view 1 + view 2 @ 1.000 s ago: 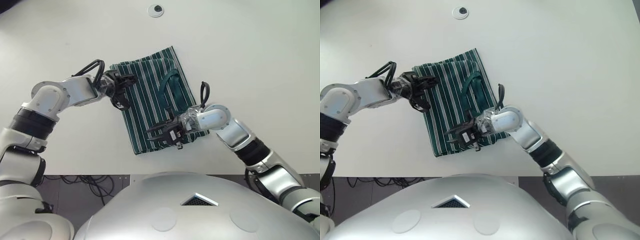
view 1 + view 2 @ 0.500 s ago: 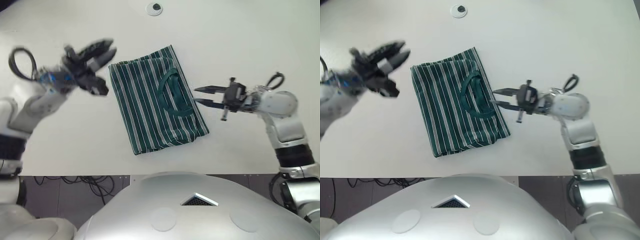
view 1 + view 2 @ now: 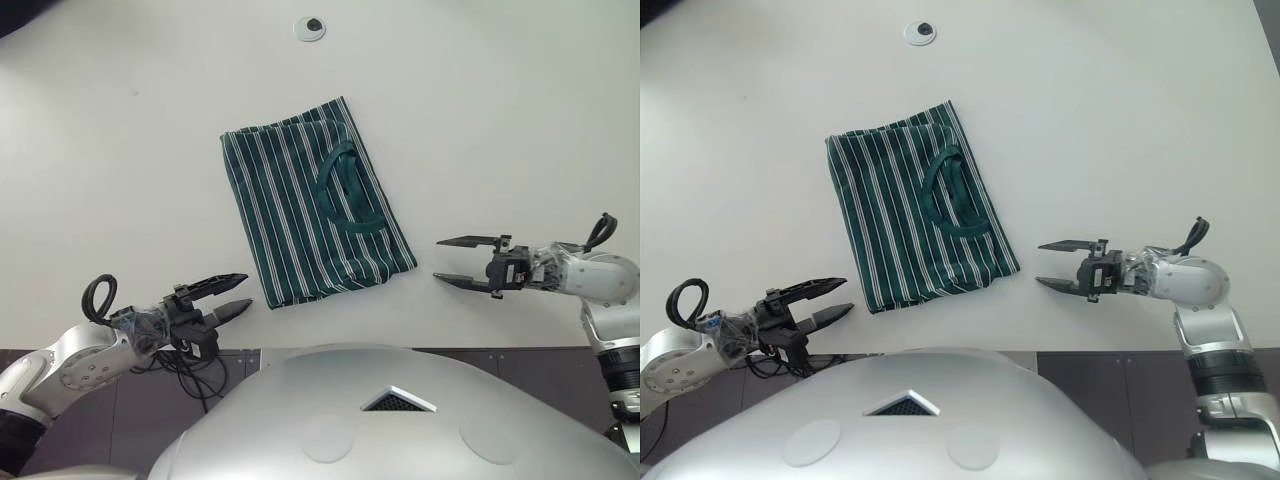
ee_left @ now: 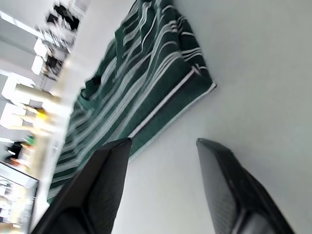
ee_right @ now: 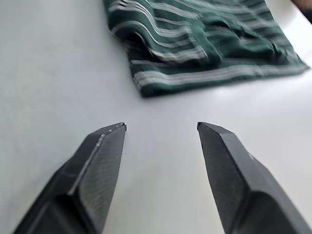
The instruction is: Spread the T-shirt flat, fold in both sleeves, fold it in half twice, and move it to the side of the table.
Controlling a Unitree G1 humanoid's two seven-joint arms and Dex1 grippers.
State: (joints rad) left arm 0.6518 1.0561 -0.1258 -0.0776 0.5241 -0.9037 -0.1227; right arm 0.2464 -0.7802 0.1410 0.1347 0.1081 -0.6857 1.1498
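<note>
My left tool [image 4: 164,142] hangs over the pale table [image 4: 253,73], its two black fingers [image 4: 105,180] spread apart with bare table between them. Just beyond the tips I see the folded green T-shirt [image 4: 141,92] with white stripes, lying flat, one corner facing the tool

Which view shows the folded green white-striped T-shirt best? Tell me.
Left eye view: the whole green white-striped T-shirt lies unobstructed on the white table. Right eye view shows the same; each wrist view shows one corner, obliquely.
</note>
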